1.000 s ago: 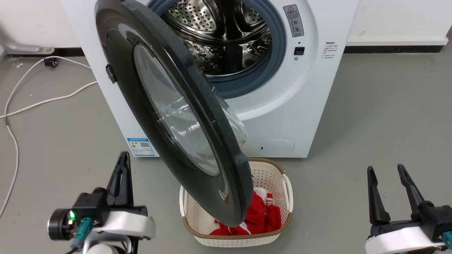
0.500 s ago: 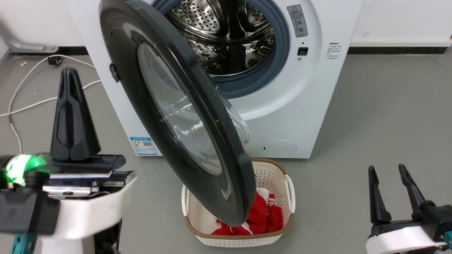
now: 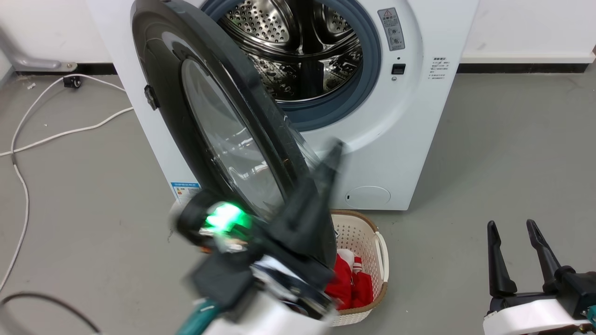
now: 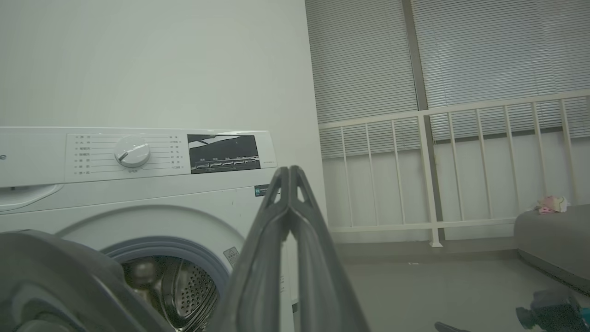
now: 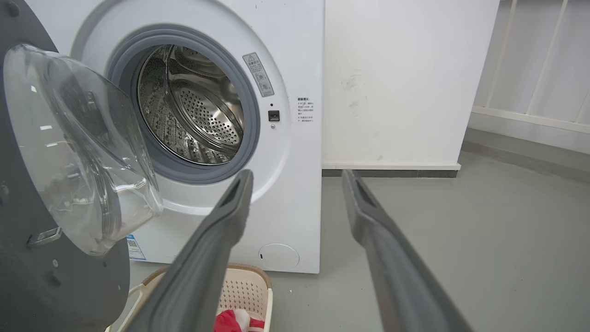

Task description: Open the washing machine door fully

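Item: washing machine door (image 3: 219, 135), glossy black disc with a clear bulging glass bowl, hinged at the head view's left side of the white machine (image 3: 419, 139); it stands partly swung out, its free edge hanging over a cream basket (image 3: 379, 246) of red cloth (image 3: 349, 284), with the steel drum (image 3: 298, 42) exposed behind. Left gripper (image 3: 333, 153): jaws pressed together, blurred, tip just beside the door's free edge near the glass; contact cannot be told. Right gripper (image 3: 510, 225): jaws spread wide, empty, low and well apart from the door. Hazards, as judged: the closed tip may skid off the slick rim and leave the door short of fully open; a push landing on the glass bowl rather than the rim may knock it; the forearm, close in front of the door, may catch the basket
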Robot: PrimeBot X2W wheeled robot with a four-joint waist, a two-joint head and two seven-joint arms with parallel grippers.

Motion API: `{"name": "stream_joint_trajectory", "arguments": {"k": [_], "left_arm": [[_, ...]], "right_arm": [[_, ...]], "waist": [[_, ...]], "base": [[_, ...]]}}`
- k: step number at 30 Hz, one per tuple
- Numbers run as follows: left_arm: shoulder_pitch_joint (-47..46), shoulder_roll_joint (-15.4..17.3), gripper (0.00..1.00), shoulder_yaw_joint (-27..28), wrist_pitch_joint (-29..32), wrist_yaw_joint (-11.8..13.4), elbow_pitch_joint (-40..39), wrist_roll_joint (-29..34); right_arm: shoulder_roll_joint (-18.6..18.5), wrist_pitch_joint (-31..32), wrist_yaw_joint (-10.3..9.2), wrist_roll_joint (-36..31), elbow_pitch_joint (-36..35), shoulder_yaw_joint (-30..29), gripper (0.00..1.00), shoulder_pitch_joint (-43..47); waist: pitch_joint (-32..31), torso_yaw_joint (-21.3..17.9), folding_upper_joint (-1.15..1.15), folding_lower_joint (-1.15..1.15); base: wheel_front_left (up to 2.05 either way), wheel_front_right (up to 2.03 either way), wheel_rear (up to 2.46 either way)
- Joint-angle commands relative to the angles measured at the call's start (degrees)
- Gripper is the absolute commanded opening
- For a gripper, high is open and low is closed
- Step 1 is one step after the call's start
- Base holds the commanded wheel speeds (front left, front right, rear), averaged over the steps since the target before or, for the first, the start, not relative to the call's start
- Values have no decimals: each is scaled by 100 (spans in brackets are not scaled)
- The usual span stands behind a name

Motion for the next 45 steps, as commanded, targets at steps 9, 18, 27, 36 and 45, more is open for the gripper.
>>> {"name": "stream_joint_trajectory", "arguments": {"k": [9, 18, 27, 36, 45], "left_arm": [[377, 193, 0, -1179, 1484, -67, 979, -437], [287, 120, 0, -1264, 1164, 146, 2127, -402], [67, 50, 0, -959, 675, 635, 2695, -519], [139, 72, 0, -805, 568, 907, 2841, -558], [178, 177, 0, -663, 481, 1058, 3006, -602]], "right_arm": [[14, -17, -4, 94, 72, 11, 100, -68], [14, 6, -4, 172, 126, 88, 100, -115], [14, 3, -4, 254, 190, 131, 100, -62], [14, -6, -4, 342, 240, 143, 100, -75], [14, 10, -4, 431, 307, 180, 100, -127]], "waist": [[-1, -18, 0, -1], [44, -86, 0, -1], [57, -191, 0, -1], [110, -154, 0, -1], [127, -114, 0, -1]], "base": [[0, 0, 0], [0, 0, 0], [0, 0, 0], [0, 0, 0], [0, 0, 0]]}}
